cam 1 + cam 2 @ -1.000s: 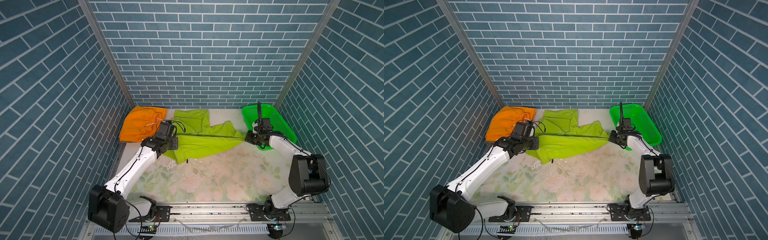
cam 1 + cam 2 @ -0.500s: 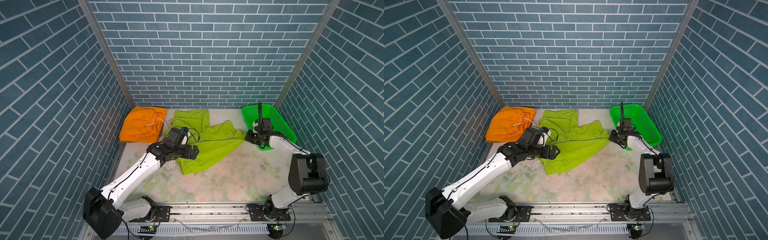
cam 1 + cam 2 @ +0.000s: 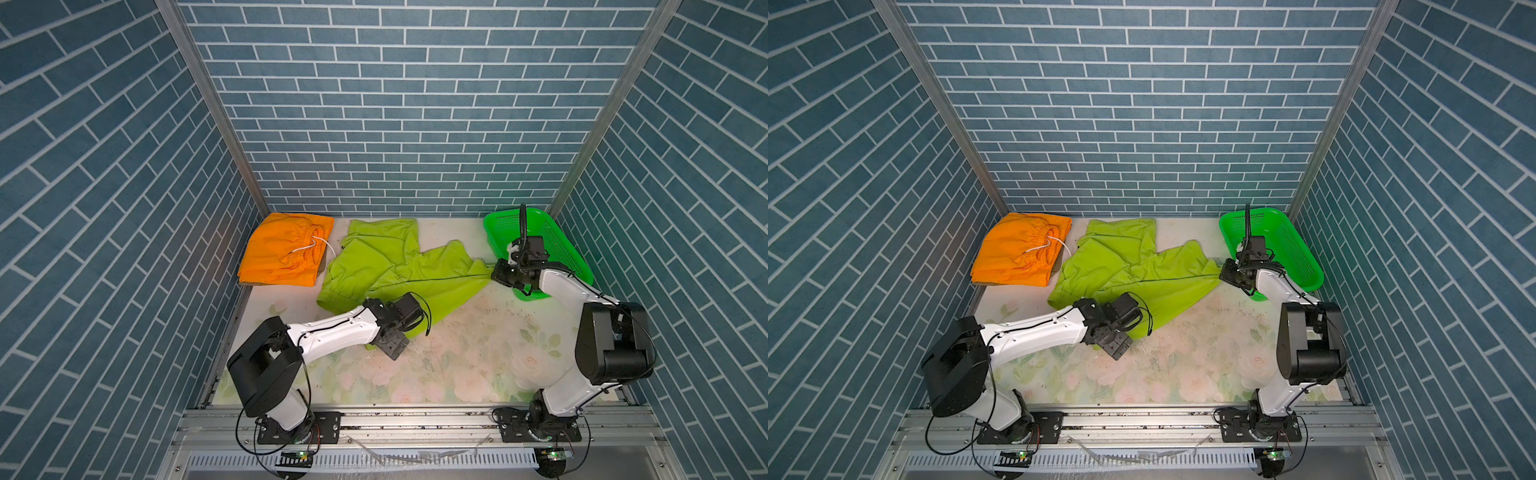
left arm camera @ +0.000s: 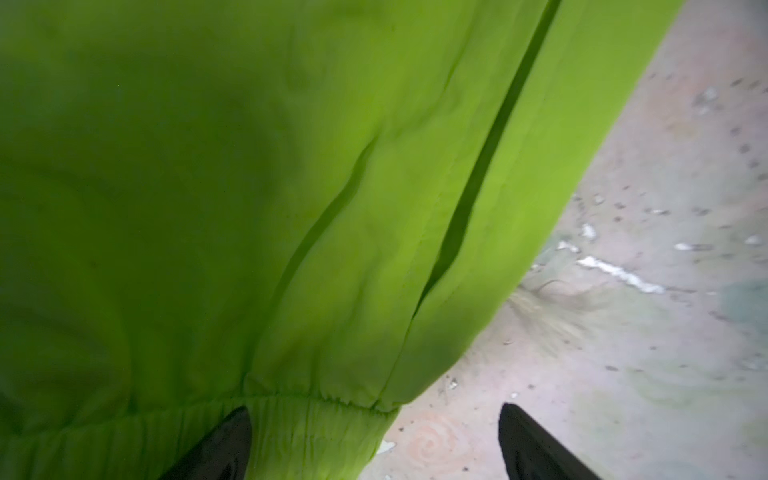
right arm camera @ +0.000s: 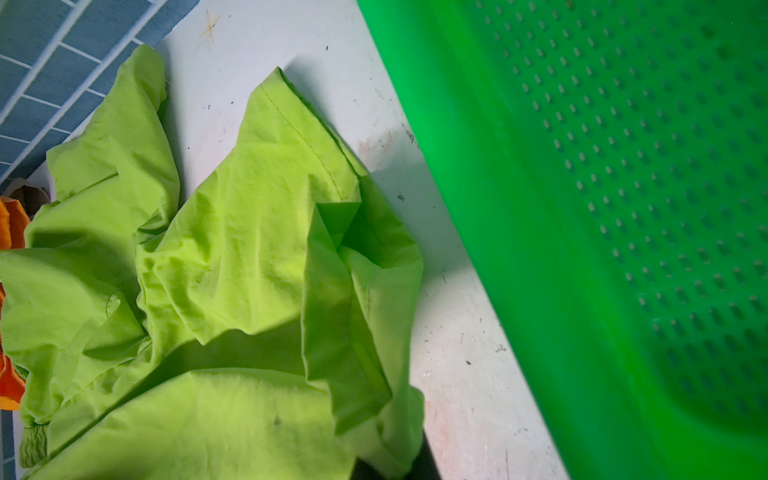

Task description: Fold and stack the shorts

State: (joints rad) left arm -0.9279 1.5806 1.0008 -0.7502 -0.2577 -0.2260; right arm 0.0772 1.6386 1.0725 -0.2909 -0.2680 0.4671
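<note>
left claw [image 3: 394, 350] spread wide over lime shorts [image 3: 399, 266] | right claw [image 3: 497, 274] pinching their corner just outside basket [image 3: 559, 245]

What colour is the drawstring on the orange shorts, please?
White; the drawstring on the orange shorts shows best in a top view.

Left arm [image 3: 332, 332] and right arm [image 3: 563, 289] share white tubular links, boxy black joints [image 3: 266, 365] and black cables [image 3: 524, 226]; the left claw [image 4: 374, 446] has pointed black fingers [image 4: 536, 449].
</note>
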